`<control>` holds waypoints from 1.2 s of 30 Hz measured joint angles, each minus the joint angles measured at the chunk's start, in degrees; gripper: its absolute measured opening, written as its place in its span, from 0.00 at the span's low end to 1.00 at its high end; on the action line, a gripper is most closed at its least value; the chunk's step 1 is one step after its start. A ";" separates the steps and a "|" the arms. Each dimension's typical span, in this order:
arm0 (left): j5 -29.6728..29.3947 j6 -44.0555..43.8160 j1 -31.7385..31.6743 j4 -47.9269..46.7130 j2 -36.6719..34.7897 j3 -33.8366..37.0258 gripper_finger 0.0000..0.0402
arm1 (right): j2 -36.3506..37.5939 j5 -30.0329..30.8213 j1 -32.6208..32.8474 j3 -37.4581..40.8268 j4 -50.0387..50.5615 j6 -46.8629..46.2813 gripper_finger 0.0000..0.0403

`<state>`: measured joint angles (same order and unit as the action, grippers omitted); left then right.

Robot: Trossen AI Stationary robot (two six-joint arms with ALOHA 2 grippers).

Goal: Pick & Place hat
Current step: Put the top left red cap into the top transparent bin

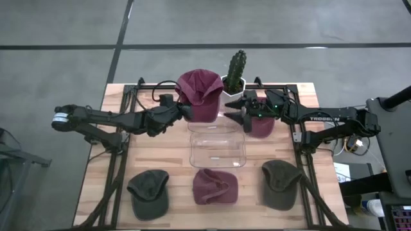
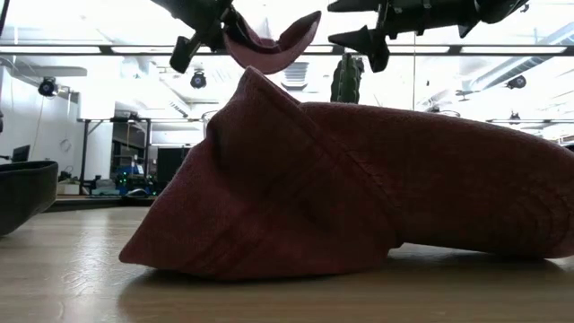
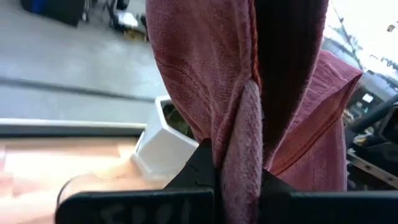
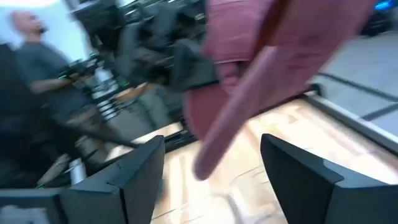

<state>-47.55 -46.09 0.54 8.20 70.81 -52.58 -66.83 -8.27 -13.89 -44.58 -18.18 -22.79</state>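
Note:
My left gripper (image 1: 185,110) is shut on a maroon hat (image 1: 200,93) and holds it up over the table's far middle, next to the cactus in its white pot (image 1: 234,76). In the low view the hat's brim (image 2: 278,43) shows high up beside that gripper (image 2: 204,29). My right gripper (image 1: 232,110) is open and hovers just right of the held hat, touching nothing; its fingers (image 4: 134,174) frame the hat's brim (image 4: 249,93), which is farther off. A second maroon hat (image 1: 260,126) lies on the table under the right arm. My left gripper pinches the side edge of the maroon hat's brim (image 3: 239,134) between its two fingers (image 3: 202,165). It comes level from the table's left. The hat is lifted clear of the table and rises past the fingers, with its brim pointing toward the table's near edge.
A clear plastic container (image 1: 218,144) sits at the table's middle. Three hats lie along the near edge: dark green (image 1: 148,192), maroon (image 1: 215,186) and dark green (image 1: 280,184). The near maroon hat (image 2: 341,188) fills the low view. A person (image 4: 37,56) stands beyond the table.

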 joint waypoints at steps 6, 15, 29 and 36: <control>-1.11 6.84 0.31 9.64 3.99 0.00 0.01 | 0.00 6.24 0.00 0.00 -0.23 0.35 0.66; -2.37 9.95 0.32 10.72 7.57 -2.96 0.01 | 0.00 7.23 0.00 0.00 -0.27 0.66 0.62; 0.17 10.61 1.18 10.65 10.67 -6.32 0.01 | 0.00 14.79 0.00 0.00 -0.15 0.70 0.45; 1.05 10.40 1.20 10.76 10.64 -6.32 0.01 | 0.00 14.73 0.00 0.00 -0.03 0.70 0.07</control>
<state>-46.50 -35.69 1.74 18.95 81.45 -58.89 -66.83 6.46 -13.89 -44.58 -18.22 -22.09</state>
